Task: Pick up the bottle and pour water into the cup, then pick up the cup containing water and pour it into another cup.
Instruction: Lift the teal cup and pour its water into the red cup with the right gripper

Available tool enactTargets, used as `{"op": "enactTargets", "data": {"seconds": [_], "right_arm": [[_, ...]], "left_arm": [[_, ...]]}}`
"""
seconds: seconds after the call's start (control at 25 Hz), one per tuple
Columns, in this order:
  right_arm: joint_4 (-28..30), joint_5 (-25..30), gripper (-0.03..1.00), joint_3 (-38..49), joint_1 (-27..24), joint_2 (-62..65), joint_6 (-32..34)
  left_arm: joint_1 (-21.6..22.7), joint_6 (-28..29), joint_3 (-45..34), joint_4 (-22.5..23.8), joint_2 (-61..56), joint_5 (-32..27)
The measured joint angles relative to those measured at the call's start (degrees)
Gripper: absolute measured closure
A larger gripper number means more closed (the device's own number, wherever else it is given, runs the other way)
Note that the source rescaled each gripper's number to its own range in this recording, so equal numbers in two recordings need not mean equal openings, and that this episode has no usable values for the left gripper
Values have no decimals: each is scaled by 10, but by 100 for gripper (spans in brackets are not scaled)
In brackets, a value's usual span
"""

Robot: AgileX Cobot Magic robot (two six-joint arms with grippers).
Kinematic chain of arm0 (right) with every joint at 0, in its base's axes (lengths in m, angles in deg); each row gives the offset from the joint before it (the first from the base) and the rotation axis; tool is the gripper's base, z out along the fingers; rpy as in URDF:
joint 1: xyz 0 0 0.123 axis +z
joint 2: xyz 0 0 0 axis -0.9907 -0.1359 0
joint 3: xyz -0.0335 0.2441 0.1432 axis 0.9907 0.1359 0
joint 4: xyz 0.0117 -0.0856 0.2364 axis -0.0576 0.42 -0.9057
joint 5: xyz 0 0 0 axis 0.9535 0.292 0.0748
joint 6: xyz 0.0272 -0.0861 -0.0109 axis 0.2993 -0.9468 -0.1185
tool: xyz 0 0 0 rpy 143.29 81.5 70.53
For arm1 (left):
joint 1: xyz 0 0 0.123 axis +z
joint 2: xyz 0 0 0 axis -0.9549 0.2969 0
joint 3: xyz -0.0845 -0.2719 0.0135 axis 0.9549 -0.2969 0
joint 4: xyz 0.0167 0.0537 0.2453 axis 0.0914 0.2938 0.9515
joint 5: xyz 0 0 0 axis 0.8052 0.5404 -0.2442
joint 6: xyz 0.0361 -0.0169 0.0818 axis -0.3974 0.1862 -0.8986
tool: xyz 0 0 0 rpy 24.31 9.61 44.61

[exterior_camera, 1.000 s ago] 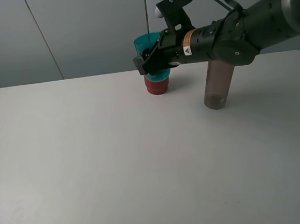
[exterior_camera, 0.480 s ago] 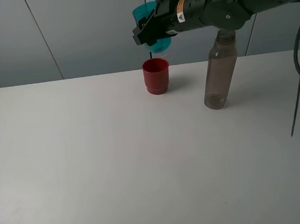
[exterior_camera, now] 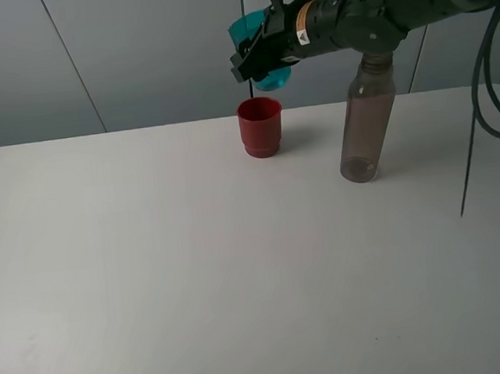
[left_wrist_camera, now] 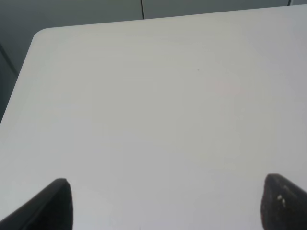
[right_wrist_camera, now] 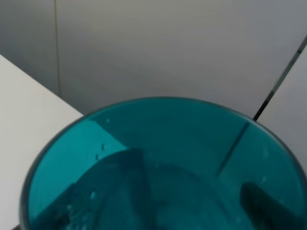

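Right fingers (exterior_camera: 245, 66) clamped narrow on the teal cup (exterior_camera: 246, 27), tilted above the red cup (exterior_camera: 261, 127). Left fingers (left_wrist_camera: 55, 203) wide apart, empty, over the counter (left_wrist_camera: 153, 96).

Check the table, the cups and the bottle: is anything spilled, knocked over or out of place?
Nothing stands out. The red cup and the bottle stand upright on the table, with no puddle visible. The teal cup is in the air above the red cup, tilted in the right fingers, as pouring needs.
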Motion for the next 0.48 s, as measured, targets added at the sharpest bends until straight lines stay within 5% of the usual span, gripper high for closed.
{"op": "enactTargets", "data": {"seconds": [0.48], "right_arm": [[34,-2,88,-1,-1,-16,-20]], "left_arm": [[0,0,0,0,0,0]]}}
